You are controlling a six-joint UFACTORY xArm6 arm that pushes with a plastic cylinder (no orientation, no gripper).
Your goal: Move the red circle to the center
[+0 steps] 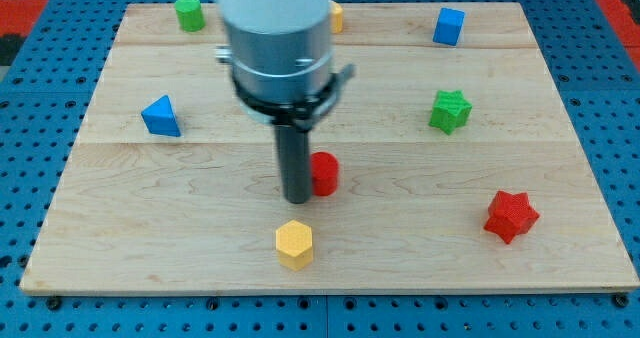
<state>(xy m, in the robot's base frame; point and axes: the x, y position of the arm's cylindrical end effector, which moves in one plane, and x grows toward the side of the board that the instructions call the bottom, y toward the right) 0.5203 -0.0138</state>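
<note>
The red circle [325, 173] is a short red cylinder near the middle of the wooden board [180, 228]. My tip [298, 199] is the lower end of the dark rod and stands right against the red circle's left side, partly covering it. The arm's grey body above hides part of the board's top middle.
A yellow hexagon [294, 244] lies just below my tip. A red star [511, 216] is at lower right, a green star [450, 110] at right, a blue cube [449, 25] at top right. A blue triangle [161, 116] is at left, a green cylinder [189, 13] at top left. A yellow block [336, 17] peeks from behind the arm.
</note>
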